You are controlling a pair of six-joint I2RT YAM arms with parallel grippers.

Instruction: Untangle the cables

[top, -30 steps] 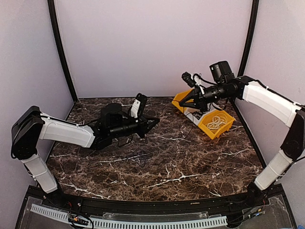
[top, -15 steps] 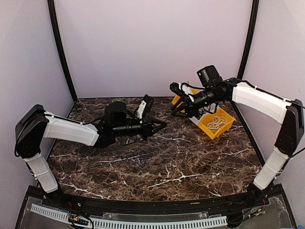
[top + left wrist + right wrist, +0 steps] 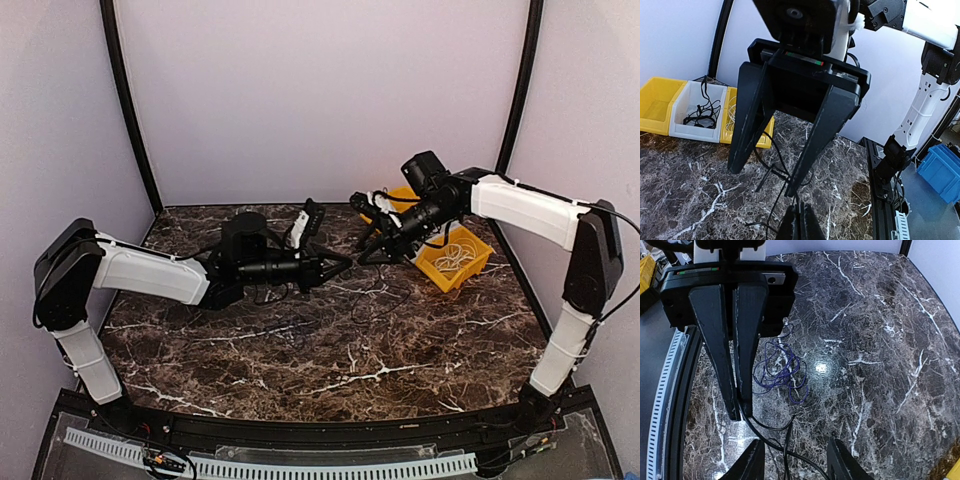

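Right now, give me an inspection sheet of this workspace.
Surface: dark marble-pattern table, white veins.
Job's things: black cable runs from the tips of the left hand over the table; cable clump, purplish, lies loose near it.
Clutter: nothing seen.
Hands: left hand shut on the black cable; right hand open, facing it, holding nothing.
Cables: black cables in the white bin; white cable in the yellow bin.
Surroundings: pale walls, black corner posts, a blue bin beyond the table's edge.
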